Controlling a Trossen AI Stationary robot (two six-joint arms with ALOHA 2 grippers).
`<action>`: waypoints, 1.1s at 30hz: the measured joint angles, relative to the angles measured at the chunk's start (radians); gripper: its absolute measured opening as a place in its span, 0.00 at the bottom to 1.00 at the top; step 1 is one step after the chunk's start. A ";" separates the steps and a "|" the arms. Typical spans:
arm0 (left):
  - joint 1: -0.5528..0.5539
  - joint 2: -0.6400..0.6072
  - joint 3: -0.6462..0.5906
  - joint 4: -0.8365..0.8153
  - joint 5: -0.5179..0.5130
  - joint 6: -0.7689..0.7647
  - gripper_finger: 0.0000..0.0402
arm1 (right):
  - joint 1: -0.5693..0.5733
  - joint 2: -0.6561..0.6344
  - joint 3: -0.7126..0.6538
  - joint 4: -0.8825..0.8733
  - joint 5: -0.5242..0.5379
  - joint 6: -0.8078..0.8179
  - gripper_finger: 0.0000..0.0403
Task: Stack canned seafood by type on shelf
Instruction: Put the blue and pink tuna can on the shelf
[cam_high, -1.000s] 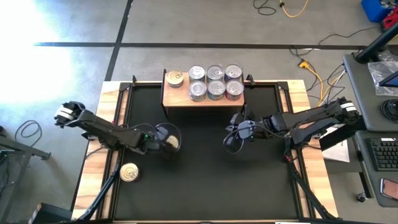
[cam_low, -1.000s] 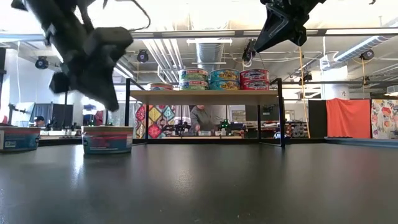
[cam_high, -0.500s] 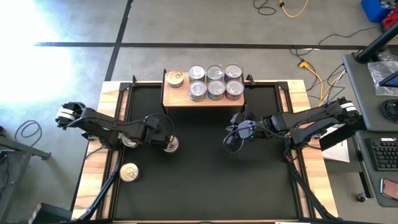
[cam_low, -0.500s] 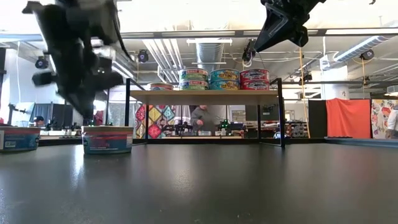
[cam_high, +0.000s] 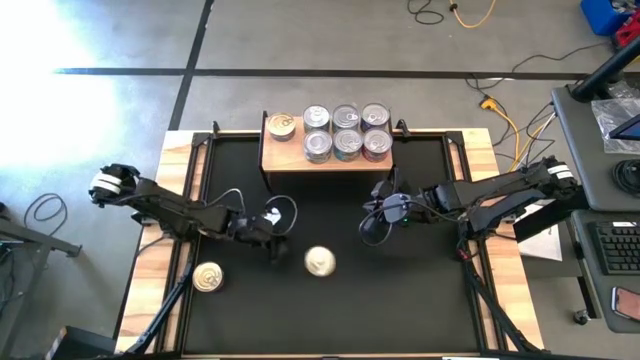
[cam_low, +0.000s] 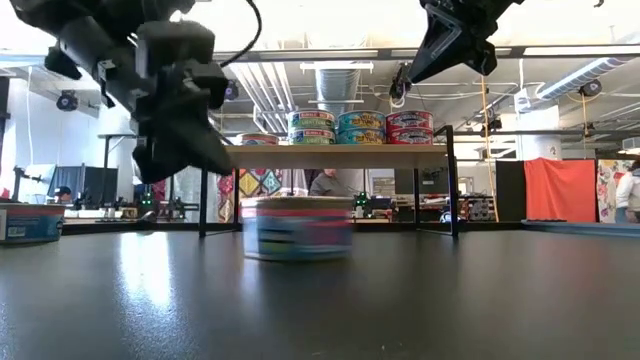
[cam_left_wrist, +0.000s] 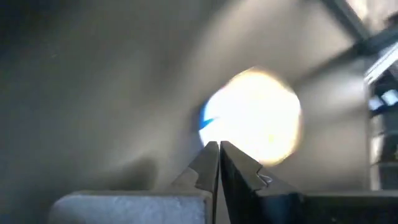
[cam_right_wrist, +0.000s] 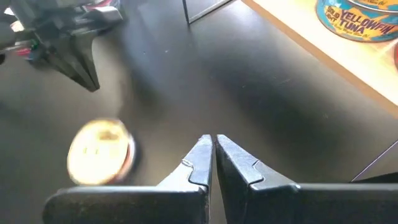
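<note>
Overhead and table-level cameras share the shelf (cam_high: 325, 143); wrist cameras look close.

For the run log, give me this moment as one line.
left end effector: shut, beside loose can | right end effector: shut, empty | shelf: cans, some stacked two high

The surface (cam_high: 400, 300) is matt black with a faint sheen, edged along its sides in pale, streaky wood (cam_high: 150, 260). The shelf (cam_high: 290, 160) is smooth light wood on thin dark metal legs (cam_low: 452, 180). The tins (cam_high: 346, 130) on it have shiny silver metal lids and glossy printed labels; the loose tin (cam_high: 319, 262) mid-surface has a bright metal top. Both arms' fingers (cam_right_wrist: 205, 163) look like dull dark plastic.
</note>
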 joint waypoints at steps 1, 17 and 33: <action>-0.002 0.000 0.013 -0.048 -0.001 0.010 0.00 | 0.000 0.000 0.000 0.001 0.002 0.000 0.03; -0.045 0.069 0.338 -0.735 0.049 0.519 0.37 | 0.132 0.222 -0.002 -0.030 -0.298 0.010 0.03; -0.063 0.410 0.415 -0.405 0.268 1.085 0.78 | 0.256 0.483 0.016 0.019 -0.386 0.639 0.03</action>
